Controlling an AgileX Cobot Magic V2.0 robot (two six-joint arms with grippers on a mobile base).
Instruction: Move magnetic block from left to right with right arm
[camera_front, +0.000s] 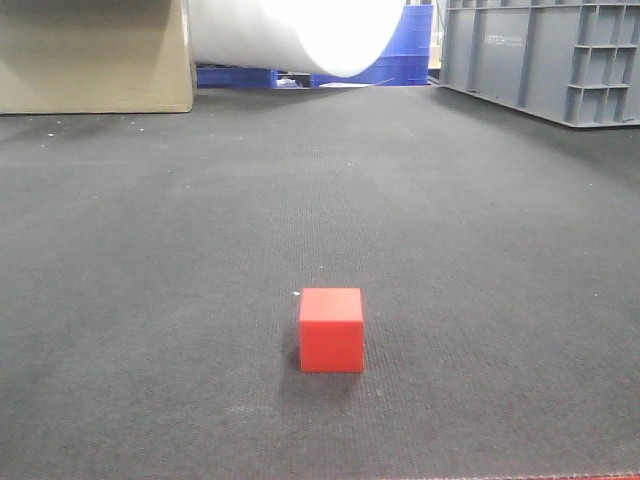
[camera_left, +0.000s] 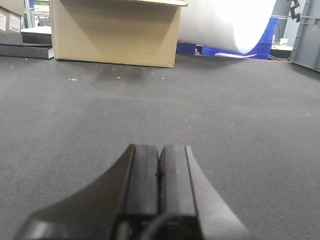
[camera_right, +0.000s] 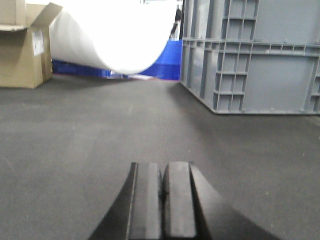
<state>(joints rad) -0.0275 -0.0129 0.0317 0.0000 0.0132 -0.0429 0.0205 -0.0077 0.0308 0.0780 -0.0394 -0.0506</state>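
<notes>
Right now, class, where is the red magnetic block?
In the front view, the magnetic block sits alone on the dark mat, low and near centre; neither wrist view shows it.

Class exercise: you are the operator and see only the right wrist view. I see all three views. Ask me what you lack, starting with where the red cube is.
Observer: The magnetic block sits alone on the dark mat, only in the front view.
Operator: Is my claw holding anything?
Observer: No; the right claw is shut, empty.
Operator: And the other?
Observer: The left claw is shut too, facing a cardboard box.
</notes>
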